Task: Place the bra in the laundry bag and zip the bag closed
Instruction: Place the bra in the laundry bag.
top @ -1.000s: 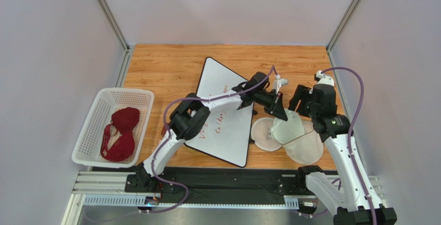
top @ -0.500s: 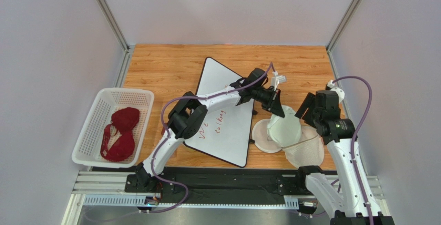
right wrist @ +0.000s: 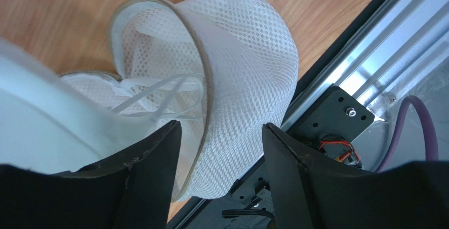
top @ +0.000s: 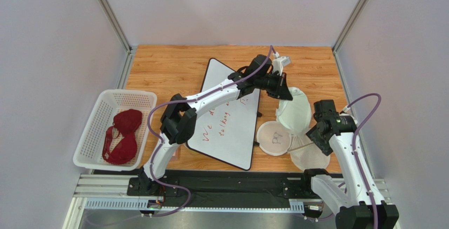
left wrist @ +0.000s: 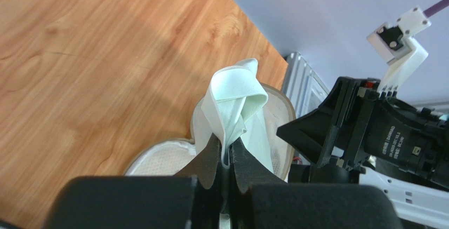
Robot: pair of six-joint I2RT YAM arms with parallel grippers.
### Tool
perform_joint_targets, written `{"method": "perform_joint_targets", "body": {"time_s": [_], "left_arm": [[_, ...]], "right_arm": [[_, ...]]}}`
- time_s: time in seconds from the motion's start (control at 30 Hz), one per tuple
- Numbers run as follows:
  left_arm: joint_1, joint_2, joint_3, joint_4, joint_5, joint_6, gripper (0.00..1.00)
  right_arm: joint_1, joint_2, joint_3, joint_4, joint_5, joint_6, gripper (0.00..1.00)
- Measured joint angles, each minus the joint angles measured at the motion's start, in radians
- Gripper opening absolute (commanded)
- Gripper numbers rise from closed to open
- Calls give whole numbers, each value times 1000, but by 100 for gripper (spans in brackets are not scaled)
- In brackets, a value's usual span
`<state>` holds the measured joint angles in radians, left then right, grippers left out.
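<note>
As the right fingers (right wrist: 153, 171), spread apart, are coming down to close on the mesh rim at lower right and the bra (top: 124, 134) is lying in the basket (top: 89, 134) at left, the left fingers (left wrist: 208, 158), clamped on the laundry bag (top: 293, 114), are hoisting it alone toward upper centre, likely opening it for loading.

Top camera sits high at the near edge, looking steeply down over the whole wooden table (top: 158, 66). Both wrist cameras sit in close, and all three catch the laundry bag (top: 294, 112).
</note>
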<state>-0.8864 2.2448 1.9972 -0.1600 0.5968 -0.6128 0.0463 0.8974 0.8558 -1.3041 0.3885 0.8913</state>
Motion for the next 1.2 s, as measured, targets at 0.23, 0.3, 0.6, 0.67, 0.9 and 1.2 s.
{"method": "perform_joint_targets", "body": {"time_s": [0.23, 0.3, 0.6, 0.67, 0.9, 1.2], "left_arm": [[28, -73, -7, -100, -111, 42, 0], [51, -87, -7, -109, -110, 41, 0], [127, -94, -7, -90, -56, -11, 0], [127, -94, -10, -69, -44, -32, 0], [122, -89, -113, 122, 13, -137, 0], [112, -100, -434, 283, -66, -275, 0]], "right_arm": [[-11, 55, -57, 80, 30, 27, 0], [-12, 85, -58, 169, 31, -24, 0], [-18, 142, -31, 655, -197, -362, 0], [-23, 173, -6, 715, -264, -407, 0], [-89, 214, -4, 811, -490, -472, 15], [-175, 269, 53, 776, -623, -502, 31]]}}
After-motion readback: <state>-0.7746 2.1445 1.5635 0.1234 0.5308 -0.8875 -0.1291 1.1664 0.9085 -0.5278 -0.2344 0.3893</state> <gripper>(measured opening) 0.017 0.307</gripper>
